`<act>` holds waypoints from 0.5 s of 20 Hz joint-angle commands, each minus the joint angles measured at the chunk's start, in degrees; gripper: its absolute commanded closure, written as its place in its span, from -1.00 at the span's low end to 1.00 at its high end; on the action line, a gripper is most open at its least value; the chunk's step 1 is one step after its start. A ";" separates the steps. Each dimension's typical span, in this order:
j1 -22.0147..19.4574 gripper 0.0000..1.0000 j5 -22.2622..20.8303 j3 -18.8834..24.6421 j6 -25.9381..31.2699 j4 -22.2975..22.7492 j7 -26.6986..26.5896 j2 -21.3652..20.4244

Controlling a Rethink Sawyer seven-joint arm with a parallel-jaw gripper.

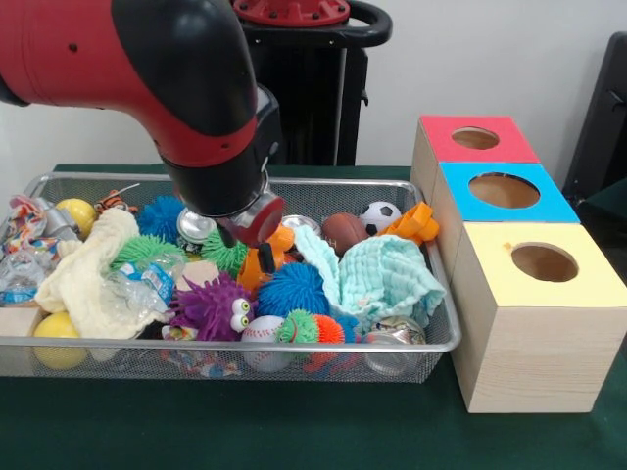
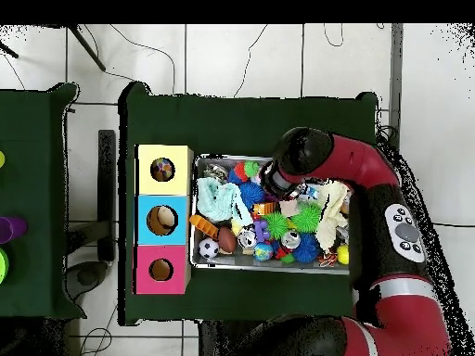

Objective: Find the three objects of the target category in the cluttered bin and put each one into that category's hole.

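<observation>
Right now you're in the search step: the claw (image 1: pixel 253 235) hangs low over the wire bin (image 1: pixel 431 338), buried among toys, and it's open, not clenched. Beneath it sits an orange toy (image 1: pixel 257 264); the holed boxes (image 1: pixel 529 294) stand well aside.

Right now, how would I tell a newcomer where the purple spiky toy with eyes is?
Start at the wire mesh bin left of the three wooden boxes. Along its front rim, near the middle, sits the purple spiky toy, beside a baseball. It is the only fuzzy ball there with two bulging eyes.
</observation>
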 commanded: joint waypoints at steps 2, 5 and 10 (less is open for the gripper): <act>-5.12 -1.00 -1.77 3.33 -4.50 0.71 -10.94 4.22; -5.18 -1.00 -2.47 3.39 -4.16 -0.55 -11.07 5.47; -4.98 -1.00 -3.17 3.77 -4.16 -2.03 -10.71 7.11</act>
